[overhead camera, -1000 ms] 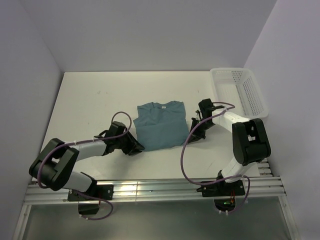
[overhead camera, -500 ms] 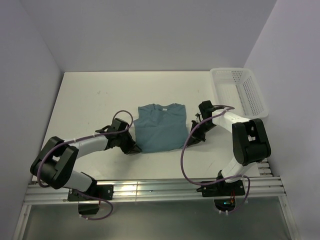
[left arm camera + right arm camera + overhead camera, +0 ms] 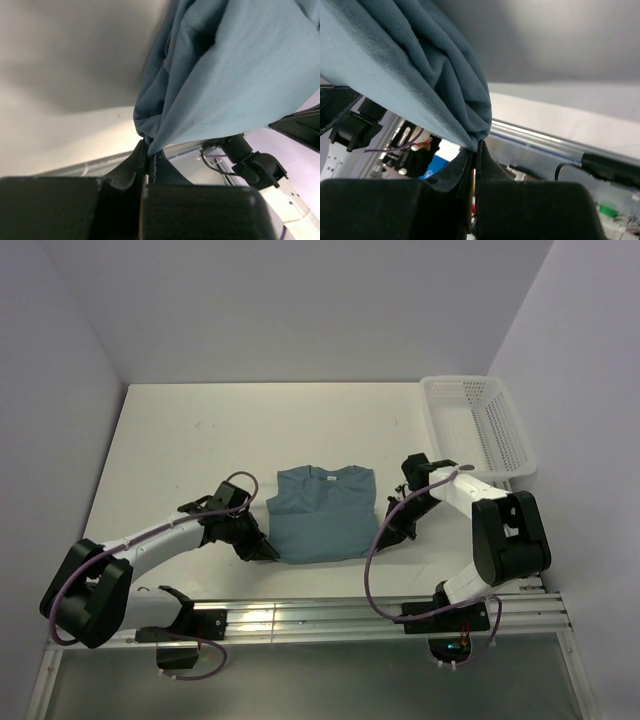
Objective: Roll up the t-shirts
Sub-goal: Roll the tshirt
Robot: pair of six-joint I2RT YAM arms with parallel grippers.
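Note:
The teal t-shirt (image 3: 322, 512) lies folded into a narrow rectangle in the middle of the white table (image 3: 180, 450), collar toward the far side. My left gripper (image 3: 268, 549) is shut on its near left corner; in the left wrist view the cloth (image 3: 225, 85) bunches into the closed jaws of that gripper (image 3: 148, 152). My right gripper (image 3: 382, 538) is shut on the near right corner; in the right wrist view the cloth (image 3: 420, 70) hangs pinched in that gripper (image 3: 477, 146). Both corners are lifted.
A white plastic mesh basket (image 3: 478, 424) stands at the far right edge of the table. The metal rail (image 3: 300, 618) with the arm bases runs along the near edge. Purple cables (image 3: 375, 550) loop beside each arm.
Both grippers have drawn toward the near edge with the shirt's lower corners held. The shirt has slid nearer and slightly right, and its near hem has come up.

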